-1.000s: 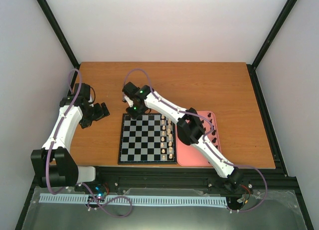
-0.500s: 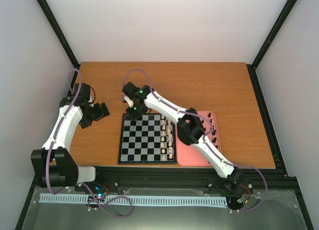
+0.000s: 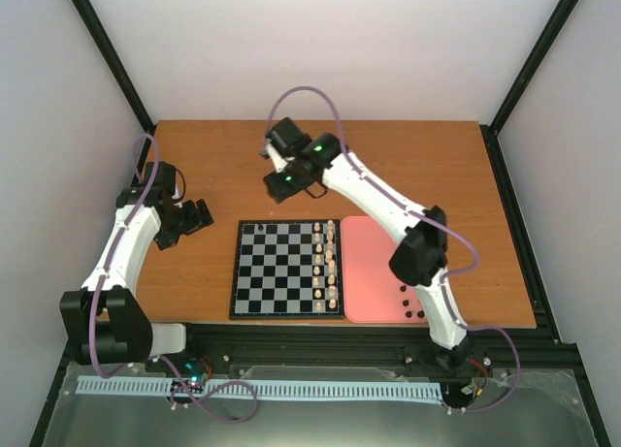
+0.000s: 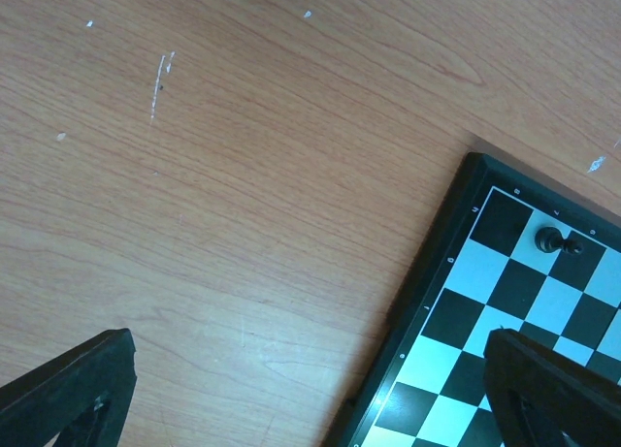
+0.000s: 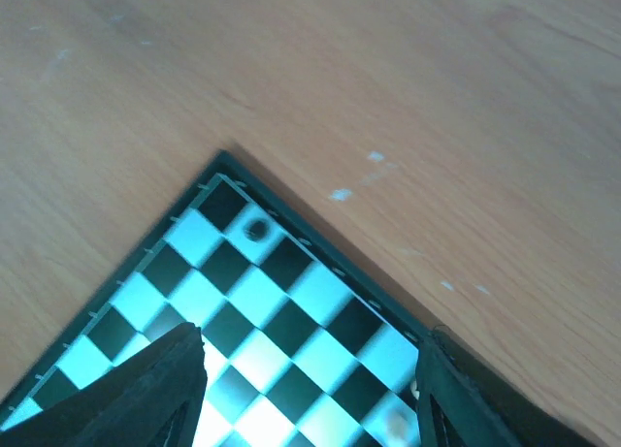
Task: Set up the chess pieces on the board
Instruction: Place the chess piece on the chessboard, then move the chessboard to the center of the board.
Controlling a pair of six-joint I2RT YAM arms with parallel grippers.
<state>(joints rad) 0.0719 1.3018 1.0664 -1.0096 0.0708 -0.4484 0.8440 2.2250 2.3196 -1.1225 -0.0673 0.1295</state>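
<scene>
Right hand point(image 5: 310, 403), now open and empty, has lifted beyond the board point(image 3: 281, 272), leaving a black piece point(image 5: 256, 230) on its far-left corner: one placed, fetch the next.

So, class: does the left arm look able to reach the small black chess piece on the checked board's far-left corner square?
Probably yes. The left gripper hangs open just left of the board, the black chess piece stands alone there, and the right arm is off beyond the far edge.

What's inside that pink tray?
A few black pieces sit in the near right corner of the tray; the rest in view is bare pink. The right arm crosses over its right side, hiding whatever lies beneath.
</scene>
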